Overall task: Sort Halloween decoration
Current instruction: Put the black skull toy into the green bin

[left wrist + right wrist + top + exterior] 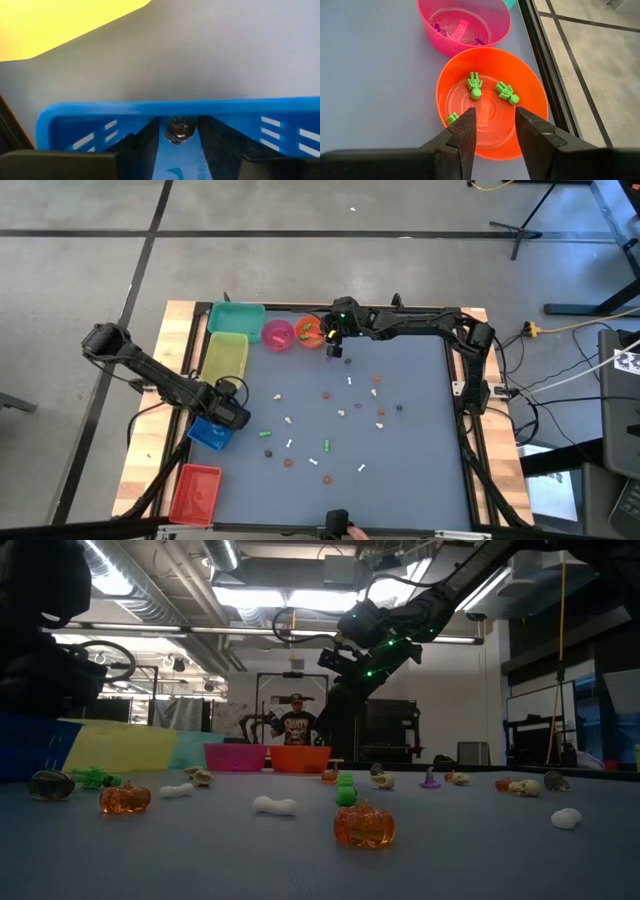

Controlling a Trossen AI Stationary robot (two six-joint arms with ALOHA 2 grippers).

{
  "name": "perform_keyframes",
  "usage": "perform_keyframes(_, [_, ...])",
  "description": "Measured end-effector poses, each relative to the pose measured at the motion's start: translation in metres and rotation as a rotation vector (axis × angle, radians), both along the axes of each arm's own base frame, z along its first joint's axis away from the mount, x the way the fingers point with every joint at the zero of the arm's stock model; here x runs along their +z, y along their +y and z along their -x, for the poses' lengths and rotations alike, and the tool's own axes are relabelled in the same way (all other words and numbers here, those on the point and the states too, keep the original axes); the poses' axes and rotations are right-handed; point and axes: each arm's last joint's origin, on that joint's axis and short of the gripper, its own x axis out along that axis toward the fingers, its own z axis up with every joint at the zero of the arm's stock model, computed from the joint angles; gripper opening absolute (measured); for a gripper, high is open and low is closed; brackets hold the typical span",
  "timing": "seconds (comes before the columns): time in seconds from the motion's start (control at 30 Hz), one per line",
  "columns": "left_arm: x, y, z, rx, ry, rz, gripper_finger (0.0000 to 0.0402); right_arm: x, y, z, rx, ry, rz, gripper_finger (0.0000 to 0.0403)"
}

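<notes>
From above, the left gripper (pixel 228 416) hangs over the blue bin (pixel 209 434) and the right gripper (pixel 331 340) over the orange bowl (pixel 309 332), with trinkets (pixel 326 445) scattered across the grey table (pixel 420 460). The left wrist view shows a small dark trinket (pixel 180 128) between that gripper's parted fingers (pixel 145 142), above the bin. The right wrist view shows empty, parted fingers (pixel 465 131) over green skeletons (pixel 475 85) in the bowl.

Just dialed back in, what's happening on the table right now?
The left gripper hangs over the blue bin with a small dark trinket between its fingers. The right gripper hovers open above the orange bowl, which holds green skeletons. Many trinkets remain scattered on the grey table.
</notes>
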Motion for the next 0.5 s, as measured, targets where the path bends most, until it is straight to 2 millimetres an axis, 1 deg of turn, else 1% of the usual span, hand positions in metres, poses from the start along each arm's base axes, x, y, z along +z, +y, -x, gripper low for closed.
perform_keyframes(0.23, [-0.0002,-0.0002,-0.0002,0.000,-0.001,0.003,0.0093,0.0000,-0.0001,0.0000,0.000,0.000,0.000,0.0135])
perform_keyframes(0.5, [-0.0004,0.0001,0.0007,0.000,0.009,0.004,0.0070,0.0000,0.0000,0.0000,0.000,0.000,0.000,0.0135])
